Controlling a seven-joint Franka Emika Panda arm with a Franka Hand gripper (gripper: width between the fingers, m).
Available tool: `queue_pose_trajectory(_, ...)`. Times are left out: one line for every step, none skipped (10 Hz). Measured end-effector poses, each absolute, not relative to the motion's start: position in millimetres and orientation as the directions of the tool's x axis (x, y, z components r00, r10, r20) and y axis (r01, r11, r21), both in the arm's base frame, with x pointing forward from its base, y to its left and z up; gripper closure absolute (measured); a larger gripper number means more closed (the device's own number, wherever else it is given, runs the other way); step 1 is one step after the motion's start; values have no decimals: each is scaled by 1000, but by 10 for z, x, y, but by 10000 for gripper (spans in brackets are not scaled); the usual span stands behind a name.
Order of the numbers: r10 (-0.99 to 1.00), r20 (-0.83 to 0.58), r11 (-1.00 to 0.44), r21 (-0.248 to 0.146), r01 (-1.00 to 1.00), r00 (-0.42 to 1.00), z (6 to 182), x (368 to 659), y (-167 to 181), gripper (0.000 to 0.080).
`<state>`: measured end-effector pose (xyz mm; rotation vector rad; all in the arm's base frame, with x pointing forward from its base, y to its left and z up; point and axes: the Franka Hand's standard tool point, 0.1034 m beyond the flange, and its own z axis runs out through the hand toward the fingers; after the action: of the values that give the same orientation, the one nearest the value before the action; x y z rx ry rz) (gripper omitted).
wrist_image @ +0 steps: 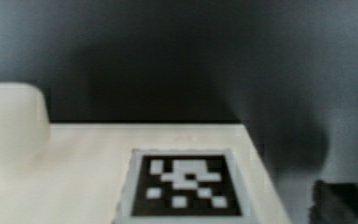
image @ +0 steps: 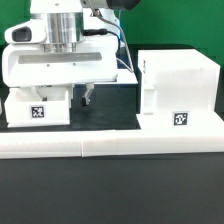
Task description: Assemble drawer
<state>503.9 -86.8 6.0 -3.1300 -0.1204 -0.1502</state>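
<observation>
The drawer's large boxy white housing (image: pixel 180 90) stands at the exterior view's right, with a tag on its front. One small white tray (image: pixel 38 108) with a tag stands at the exterior view's left, under the arm. My gripper (image: pixel 76 98) hangs low over the tray's right part, and one dark finger (image: pixel 86 97) shows just beside the tray's right edge. In the wrist view the tray's tagged top (wrist_image: pixel 185 182) fills the space below my gripper (wrist_image: pixel 179 216), and one dark finger (wrist_image: pixel 345 200) stands at its side, apart from it. The jaws stand wide. The other finger and the second tray are not seen.
The long low white border rail (image: pixel 110 146) runs along the front of the table. The arm's white body (image: pixel 60 62) hides the area behind the tray. A rounded white shape (wrist_image: pixel 12 120) stands on the tray's surface in the wrist view. The table is black.
</observation>
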Motion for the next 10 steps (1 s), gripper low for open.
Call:
queue_pose_trajectory(76, 96, -997, -2, 77, 992, 60, 5039, -868, 351)
queue_pose_trajectory(76, 96, -997, -2, 77, 992, 60, 5039, -868, 534)
queue_pose_trajectory(76, 96, -997, -2, 77, 992, 60, 5039, -868, 534)
queue_pose_trajectory(76, 96, -997, -2, 77, 992, 60, 5039, -868, 669)
queue_pose_trajectory(77, 96, -997, -2, 77, 992, 61, 5040, -869, 758)
queue_pose_trajectory(77, 96, -997, -2, 77, 992, 61, 5040, -869, 758)
queue_pose_trajectory(77, 96, -997, -2, 77, 992, 61, 5040, -869, 758)
queue_pose_trajectory(77, 96, -997, -2, 77, 992, 61, 5040, -869, 758)
queue_pose_trajectory(77, 96, -997, -2, 77, 992, 61, 5040, -869, 758)
queue_pose_trajectory(77, 96, -997, -2, 77, 992, 61, 5040, -869, 758)
